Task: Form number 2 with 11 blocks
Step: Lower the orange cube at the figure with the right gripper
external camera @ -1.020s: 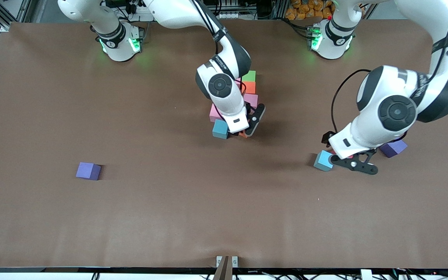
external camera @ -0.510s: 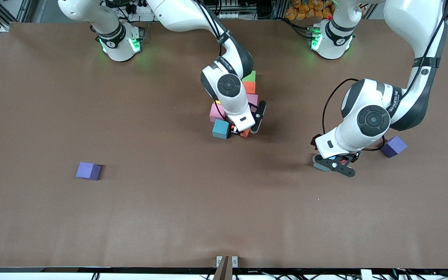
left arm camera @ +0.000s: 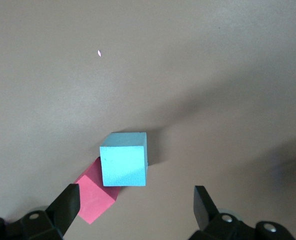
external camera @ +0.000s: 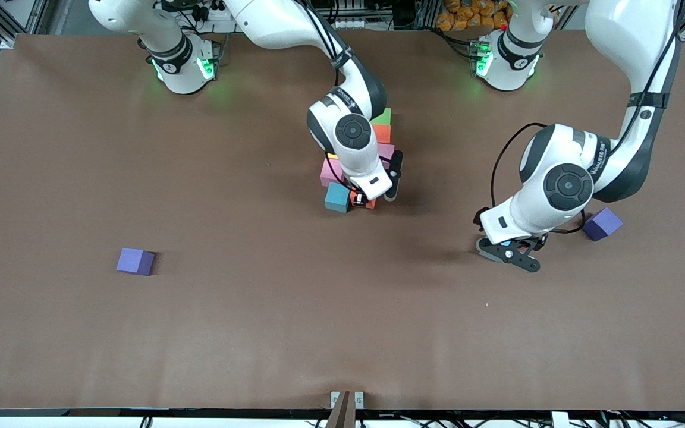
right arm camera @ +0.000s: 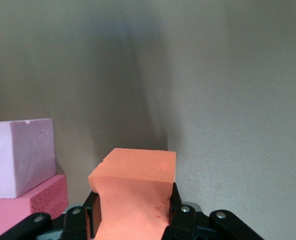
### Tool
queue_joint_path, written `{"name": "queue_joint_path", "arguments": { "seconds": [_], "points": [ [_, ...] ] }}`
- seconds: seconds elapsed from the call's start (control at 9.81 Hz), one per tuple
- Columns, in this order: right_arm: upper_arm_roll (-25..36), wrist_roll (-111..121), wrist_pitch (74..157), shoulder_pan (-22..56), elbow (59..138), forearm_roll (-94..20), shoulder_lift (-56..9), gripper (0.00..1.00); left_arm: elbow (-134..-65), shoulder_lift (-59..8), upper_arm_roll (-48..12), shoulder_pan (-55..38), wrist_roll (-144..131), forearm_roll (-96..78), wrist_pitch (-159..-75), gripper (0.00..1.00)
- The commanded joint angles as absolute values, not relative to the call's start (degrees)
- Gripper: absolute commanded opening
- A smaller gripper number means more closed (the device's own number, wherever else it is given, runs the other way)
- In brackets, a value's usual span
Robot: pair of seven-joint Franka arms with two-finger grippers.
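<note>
Placing orange foam cube (right arm camera: 134,187), clamped in right gripper (external camera: 372,199), beside teal cube (external camera: 337,197) of half-built figure; left gripper (left arm camera: 135,202), fingers apart, over light-blue foam cube (left arm camera: 123,159) touching crimson cube (left arm camera: 94,197).

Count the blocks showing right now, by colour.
green block: 1
orange blocks: 2
pink blocks: 2
yellow block: 1
blue blocks: 2
red block: 1
purple blocks: 2
Total: 11 showing; the right arm may hide more.
</note>
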State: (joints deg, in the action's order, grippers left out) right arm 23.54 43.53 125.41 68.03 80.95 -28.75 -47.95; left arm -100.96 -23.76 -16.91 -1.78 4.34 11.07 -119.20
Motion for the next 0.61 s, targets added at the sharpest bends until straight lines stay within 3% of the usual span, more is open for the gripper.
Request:
{"name": "queue_joint_path", "arguments": {
  "seconds": [0.0,0.51],
  "points": [
    [23.38,45.87,124.72,67.06,80.07,-27.42,-48.6,0.0,-101.34,-23.99,-17.14,-1.49,5.1,11.43,-120.41,1.0],
    [23.38,46.58,124.19,66.45,80.86,-26.28,-48.69,0.0,-101.34,-24.35,-17.14,-1.49,5.1,11.43,-120.41,1.0]
  ]
}}
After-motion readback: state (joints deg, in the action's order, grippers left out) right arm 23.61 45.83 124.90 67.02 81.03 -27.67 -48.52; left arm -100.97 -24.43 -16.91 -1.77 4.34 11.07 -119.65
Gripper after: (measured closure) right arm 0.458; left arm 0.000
